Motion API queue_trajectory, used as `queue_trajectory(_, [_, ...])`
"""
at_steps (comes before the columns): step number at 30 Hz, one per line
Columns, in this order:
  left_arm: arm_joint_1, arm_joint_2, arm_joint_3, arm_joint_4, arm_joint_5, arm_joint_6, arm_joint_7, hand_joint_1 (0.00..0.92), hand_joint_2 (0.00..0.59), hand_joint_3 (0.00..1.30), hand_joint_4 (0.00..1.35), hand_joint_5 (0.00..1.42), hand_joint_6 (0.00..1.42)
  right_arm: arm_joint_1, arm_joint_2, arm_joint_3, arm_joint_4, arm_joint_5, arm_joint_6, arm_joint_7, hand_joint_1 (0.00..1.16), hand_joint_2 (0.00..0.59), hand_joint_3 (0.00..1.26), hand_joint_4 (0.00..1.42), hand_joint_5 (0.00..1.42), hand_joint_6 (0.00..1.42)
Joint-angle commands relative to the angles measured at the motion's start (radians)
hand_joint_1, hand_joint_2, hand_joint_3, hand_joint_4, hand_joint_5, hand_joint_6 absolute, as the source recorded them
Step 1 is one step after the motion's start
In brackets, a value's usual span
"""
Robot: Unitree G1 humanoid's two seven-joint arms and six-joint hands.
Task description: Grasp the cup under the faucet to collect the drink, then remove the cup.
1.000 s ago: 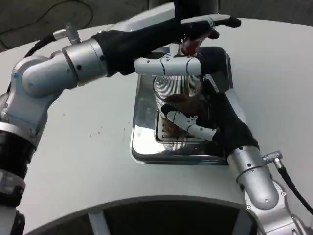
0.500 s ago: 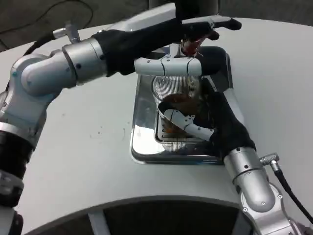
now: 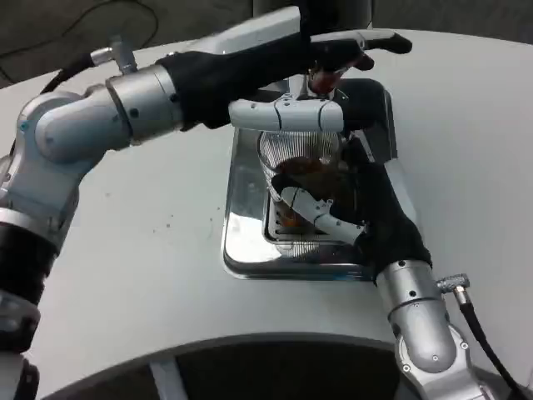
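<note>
Clear ribbed cup [image 3: 300,167] holds brown drink, gripped by right robot hand [image 3: 350,218].

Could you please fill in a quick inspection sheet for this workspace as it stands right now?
Surface: white table, a few small dark specks left of the tray.
Job's things: clear ribbed cup with brown drink inside, held above the shiny metal drip tray below the faucet.
Clutter: nothing seen.
Hands: right hand wraps the cup from the right, fingers across its front; left hand reaches up to the faucet, one finger held above the cup.
Cables: black cable from a connector on the right forearm; another at the left elbow.
Surroundings: dark floor behind the table with a thin cable on it.
</note>
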Motion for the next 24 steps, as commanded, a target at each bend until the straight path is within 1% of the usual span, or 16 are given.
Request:
queue_trajectory(1, [0.055,0.024,-0.029,0.017,0.049,0.028,-0.053,0.0,0.141,0.12,0.05,0.12,0.12,0.014,0.016,0.009,0.045,-0.012,-0.052,-0.044,0.69,0.214,0.0,0.0,0.05,0.0])
queue_trajectory(5, [0.057,0.03,-0.027,0.015,0.048,0.03,-0.056,0.0,0.143,0.12,0.05,0.13,0.12,0.009,0.019,0.011,0.08,-0.016,-0.091,-0.069,0.68,0.214,0.0,0.0,0.05,0.0])
queue_trajectory(9, [0.059,0.032,-0.027,0.013,0.046,0.031,-0.059,0.0,0.146,0.12,0.05,0.13,0.12,0.007,0.026,0.014,0.1,-0.019,-0.113,-0.095,0.68,0.211,0.0,0.0,0.05,0.0])
queue_trajectory(15, [0.062,0.037,-0.026,0.009,0.046,0.032,-0.06,0.0,0.148,0.12,0.05,0.13,0.12,0.001,0.035,0.02,0.119,-0.022,-0.125,-0.115,0.69,0.199,0.0,0.0,0.09,0.0])
queue_trajectory(19, [0.064,0.042,-0.024,0.005,0.045,0.034,-0.061,0.0,0.151,0.13,0.05,0.13,0.12,0.0,0.043,0.02,0.127,-0.015,-0.134,-0.113,0.69,0.193,0.0,0.0,0.11,0.0])
queue_trajectory(24, [0.067,0.044,-0.022,-0.003,0.043,0.037,-0.062,0.0,0.152,0.13,0.06,0.13,0.12,0.001,0.043,0.024,0.125,-0.026,-0.127,-0.114,0.68,0.192,0.0,0.0,0.11,0.0])
